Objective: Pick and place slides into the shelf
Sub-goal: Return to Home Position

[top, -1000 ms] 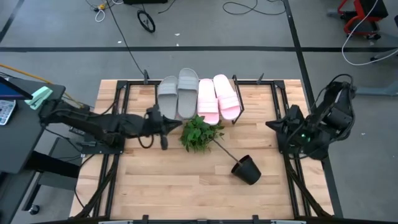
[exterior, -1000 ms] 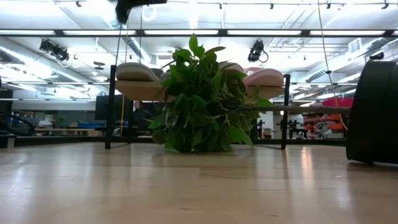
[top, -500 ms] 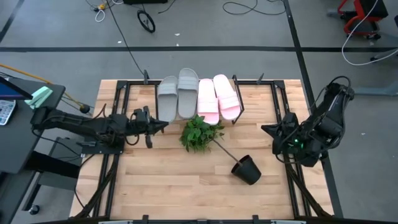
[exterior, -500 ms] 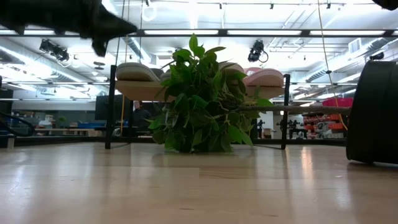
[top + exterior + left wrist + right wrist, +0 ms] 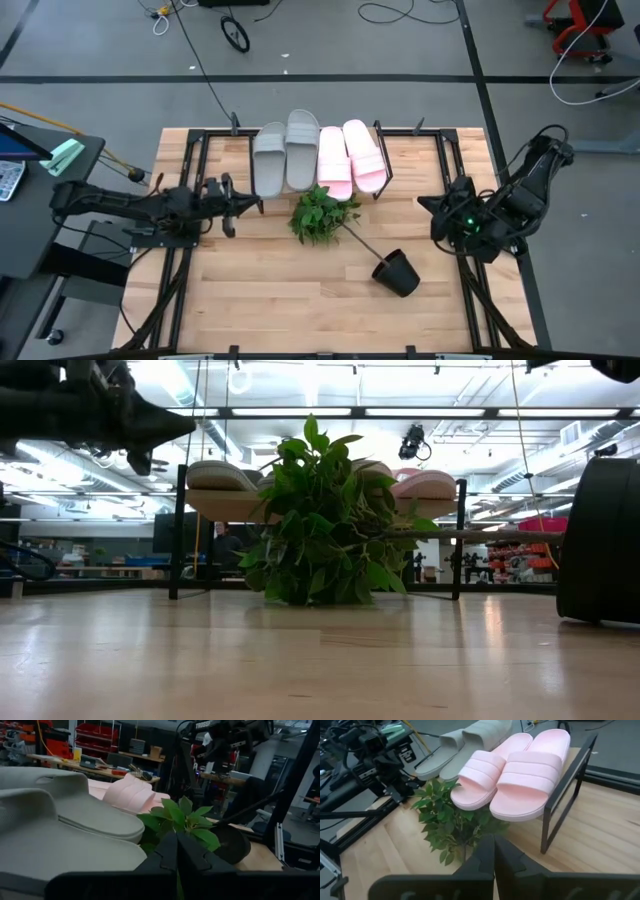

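Note:
All the slides lie side by side, soles down, on the shelf (image 5: 566, 779) at the table's far middle. The two grey slides (image 5: 287, 153) are toward the left and the two pink slides (image 5: 350, 158) toward the right, and their near ends overhang the rack's front edge. The slides cover the plank from above; its edge shows in the low view (image 5: 470, 534). My left gripper (image 5: 252, 204) is shut and empty, in the air left of the plant, pointing at the grey slides (image 5: 60, 820). My right gripper (image 5: 424, 205) is shut and empty near the right edge, facing the pink slides (image 5: 520, 772).
A green leafy plant (image 5: 320, 215) lies just in front of the shelf. Its stem runs to a tipped black pot (image 5: 396, 272) nearer the table's near right. The plant hides the shelf's middle in the low view (image 5: 320, 520). Bare wooden tabletop (image 5: 280, 290) spreads across the near half.
My left arm has drawn back from the near end of the grey slides toward the table's left edge, and it has come lower in the low view. My right arm has shifted slightly. The slides, plant and pot have stayed put.

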Tool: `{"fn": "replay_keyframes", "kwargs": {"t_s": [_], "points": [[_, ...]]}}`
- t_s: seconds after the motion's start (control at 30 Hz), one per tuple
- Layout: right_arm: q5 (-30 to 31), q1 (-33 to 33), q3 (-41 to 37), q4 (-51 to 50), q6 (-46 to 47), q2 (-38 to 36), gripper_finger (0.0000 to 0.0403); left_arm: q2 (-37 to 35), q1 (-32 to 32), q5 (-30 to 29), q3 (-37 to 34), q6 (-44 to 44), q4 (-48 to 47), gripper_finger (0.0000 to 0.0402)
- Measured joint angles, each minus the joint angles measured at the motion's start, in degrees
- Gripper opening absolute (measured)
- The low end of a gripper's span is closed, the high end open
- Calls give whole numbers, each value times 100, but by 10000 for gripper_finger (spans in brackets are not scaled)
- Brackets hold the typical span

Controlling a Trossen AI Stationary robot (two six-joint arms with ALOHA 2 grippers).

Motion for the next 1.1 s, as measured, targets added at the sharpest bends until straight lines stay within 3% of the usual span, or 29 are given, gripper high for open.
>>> {"fn": "replay_keyframes", "kwargs": {"t_s": [0.4,0.77,1.1], "points": [[-24,-136,0,10,-9,0,0,-674,171,179,-516,57,-199,3],[-24,-136,0,-1,122,0,0,-770,765,2154,-516,-169,-153,6],[-81,-136,0,-1,169,0,0,-1102,894,2446,-520,-641,-100,3]]}}
